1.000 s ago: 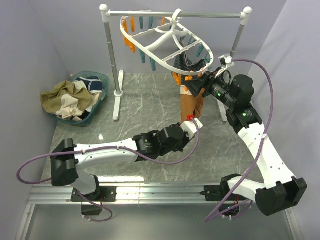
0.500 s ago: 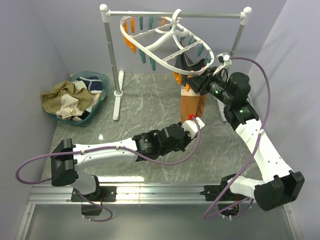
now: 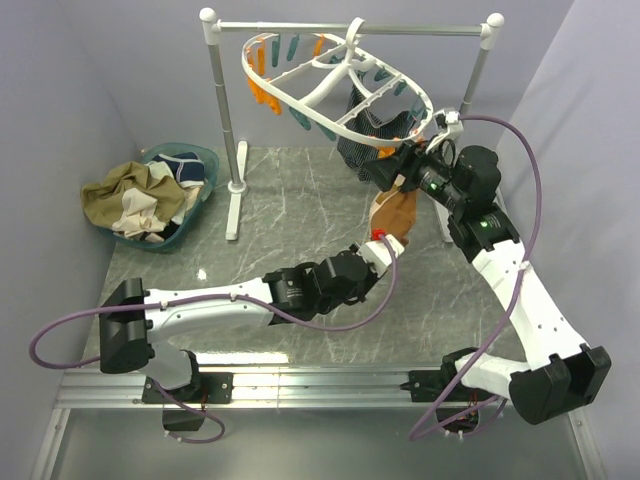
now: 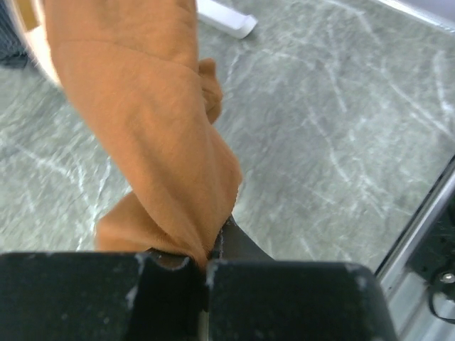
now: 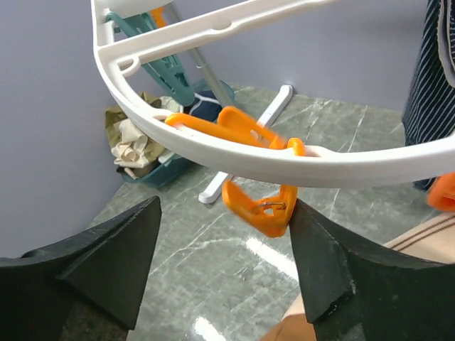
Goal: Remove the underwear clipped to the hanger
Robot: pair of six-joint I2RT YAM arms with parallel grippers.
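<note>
**Tan briefs pinched low, other jaws spread at the hanger rim**

Pinches a fold of the tan-brown cloth underwear [image 4: 156,128] in the left gripper [image 4: 202,266], black fingers pressed together on the fabric, low over the grey marbled table [image 4: 341,128]. Rises from that grip as a twisted band toward the right gripper [image 3: 390,172]. Cannot tell whether the band's top edge is pinned, since that gripper hides it in the top view.

Holds the right gripper's two black fingers [image 5: 106,249] spread wide apart, just under the near rim of the large white plastic oval hanger [image 5: 284,167]. Brackets an orange plastic clothespin [image 5: 259,206] that dangles from the rim between them, nearer the right-hand finger; cannot tell whether the two touch. Shows a teal plastic clothespin [image 5: 153,46] farther along the same rim.

Hangs tilted, by its top hook, from the silver-and-white metal rail stand [image 3: 222,100] at the back of the table. Carries the dark striped cloth underwear [image 3: 360,135] beneath its right half, just beside the right gripper.

Sets a teal plastic basket [image 3: 205,165] at the far left of the table, well apart from both arms, filled with a heap of crumpled cream, tan and navy underwear [image 3: 125,200].
</note>
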